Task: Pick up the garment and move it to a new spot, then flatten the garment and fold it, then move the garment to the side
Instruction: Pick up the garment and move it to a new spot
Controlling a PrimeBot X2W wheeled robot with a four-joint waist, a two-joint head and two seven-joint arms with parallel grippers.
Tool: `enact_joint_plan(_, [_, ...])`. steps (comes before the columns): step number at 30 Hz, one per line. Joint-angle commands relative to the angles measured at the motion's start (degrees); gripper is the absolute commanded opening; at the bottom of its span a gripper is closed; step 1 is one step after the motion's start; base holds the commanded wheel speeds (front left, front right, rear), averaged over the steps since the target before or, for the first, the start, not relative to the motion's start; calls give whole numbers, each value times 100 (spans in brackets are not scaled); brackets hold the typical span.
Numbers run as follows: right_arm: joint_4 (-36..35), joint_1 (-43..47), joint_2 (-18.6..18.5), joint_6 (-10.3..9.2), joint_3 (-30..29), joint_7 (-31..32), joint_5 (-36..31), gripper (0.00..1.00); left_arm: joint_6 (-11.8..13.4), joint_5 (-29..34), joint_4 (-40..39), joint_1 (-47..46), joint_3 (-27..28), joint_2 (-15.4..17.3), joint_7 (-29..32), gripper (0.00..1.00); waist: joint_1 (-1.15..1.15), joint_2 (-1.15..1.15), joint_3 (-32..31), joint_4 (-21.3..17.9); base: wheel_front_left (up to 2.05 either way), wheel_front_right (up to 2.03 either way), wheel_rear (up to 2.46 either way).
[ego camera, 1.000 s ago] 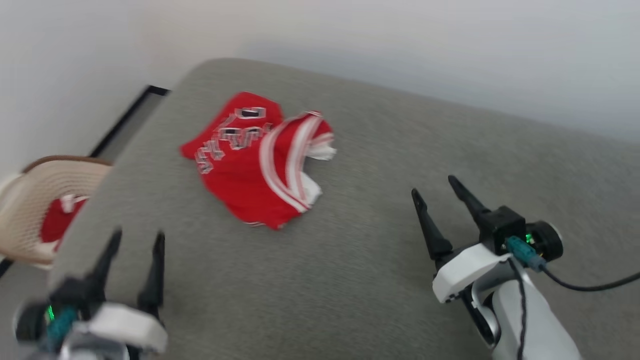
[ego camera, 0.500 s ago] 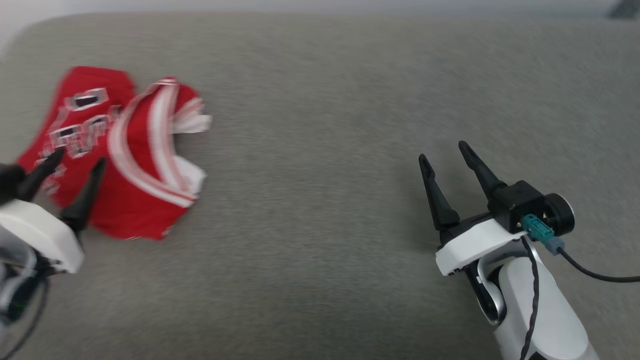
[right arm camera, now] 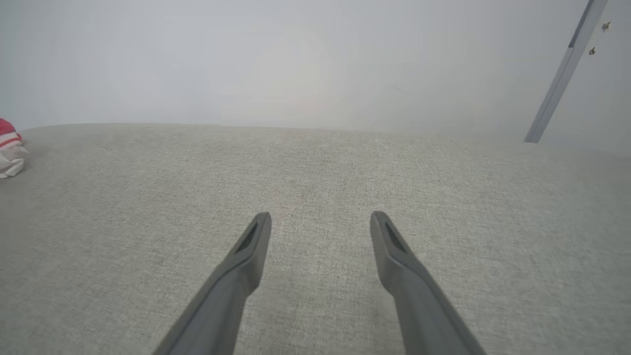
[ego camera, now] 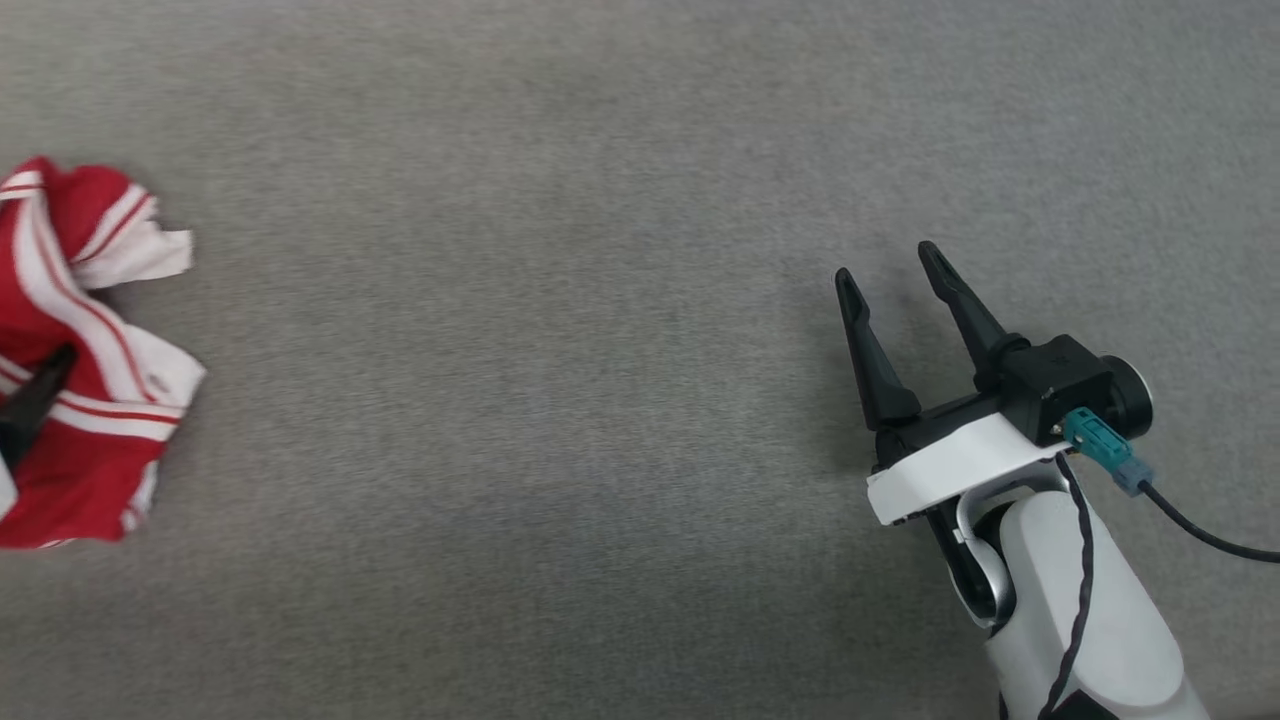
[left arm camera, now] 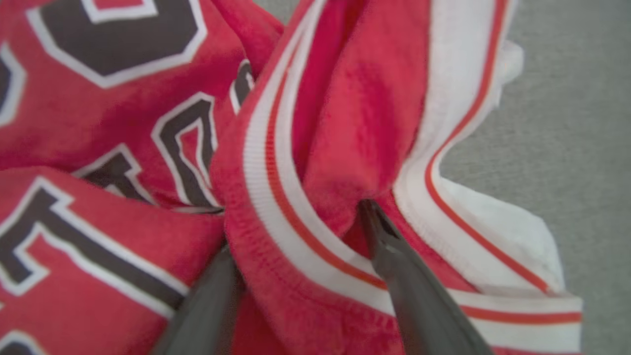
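The garment (ego camera: 70, 440), red with white and red striped trim, lies crumpled at the left edge of the head view on the grey cushion (ego camera: 560, 400). One dark finger (ego camera: 35, 390) of my left arm rests on it there. In the left wrist view my left gripper (left arm camera: 296, 227) stands open, its fingers pressed into the garment (left arm camera: 345, 123) with a fold of striped trim between them; black white-outlined lettering shows to the left. My right gripper (ego camera: 882, 262) is open and empty far to the right, just above the cushion. In the right wrist view the right gripper (right arm camera: 320, 214) hovers over bare fabric, the garment (right arm camera: 7, 153) far left.
The grey fabric surface (right arm camera: 315, 172) stretches wide between the garment and my right arm. A pale wall (right arm camera: 296, 59) rises behind it, with a slanted grey strip (right arm camera: 562, 74) at the upper right. A black cable (ego camera: 1200, 530) trails from my right wrist.
The camera has swung right and down, so the garment now sits at the picture's left edge. My left gripper has come forward onto the garment. The right gripper has moved across and down.
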Motion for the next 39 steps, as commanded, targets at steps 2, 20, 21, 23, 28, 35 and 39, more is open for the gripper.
enact_joint_plan(2, [-59,-18,12,-2,24,-28,66,100,6,-152,27,29,-383,-94,226,24,0,0,125,-188,0,0,0])
enact_joint_plan(20, [-160,284,3,-2,-22,-28,736,100,10,683,-1116,-1645,-1425,-191,-1067,0,0,0,-363,-579,0,0,0])
enact_joint_plan(21, [-177,301,5,-2,-24,-28,804,100,10,721,-1240,-1800,-1518,-241,-1051,0,0,0,-357,-646,0,0,0])
enact_joint_plan(23, [-214,346,7,-1,-35,-28,926,100,11,777,-1445,-2112,-1737,-429,-1006,0,0,0,-327,-797,0,0,0])
enact_joint_plan(28, [-341,378,7,-1,86,-28,1271,100,11,1003,-1677,-2859,-2442,-976,-697,0,0,0,-151,-1369,0,0,0])
enact_joint_plan(35, [-530,529,8,-1,249,-29,1783,100,11,983,-1429,-3455,-3243,-1624,-358,0,0,0,172,-2236,0,0,0])
enact_joint_plan(39, [-614,650,11,-1,301,-29,2058,100,11,1088,-1349,-3208,-3347,-1546,59,0,0,0,270,-2601,0,0,0])
